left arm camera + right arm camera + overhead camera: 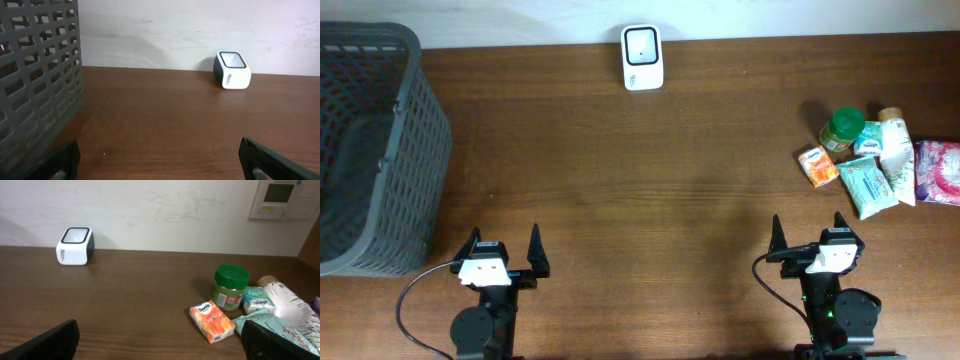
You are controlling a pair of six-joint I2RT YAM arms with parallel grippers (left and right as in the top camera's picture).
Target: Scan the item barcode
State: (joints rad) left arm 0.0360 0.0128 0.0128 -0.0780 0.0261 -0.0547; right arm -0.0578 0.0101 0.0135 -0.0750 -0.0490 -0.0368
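Observation:
The white barcode scanner [642, 57] stands at the table's far edge by the wall; it also shows in the left wrist view as the scanner [232, 70] and in the right wrist view as the scanner [75, 246]. The items lie in a cluster at the right: an orange tissue pack [817, 166] [212, 322], a green-lidded jar [842, 128] [231, 287], a teal wipes pack [867, 187], a white bottle [896, 150] and a pink pack [940, 172]. My left gripper [504, 237] [160, 160] and right gripper [808, 226] [160, 340] rest near the front edge, both open and empty.
A tall dark grey mesh basket [370, 150] [35, 75] stands at the table's left end, close to the left gripper. A small teal pack [256, 299] lies behind the tissue pack. A wall panel [280, 199] hangs at the upper right.

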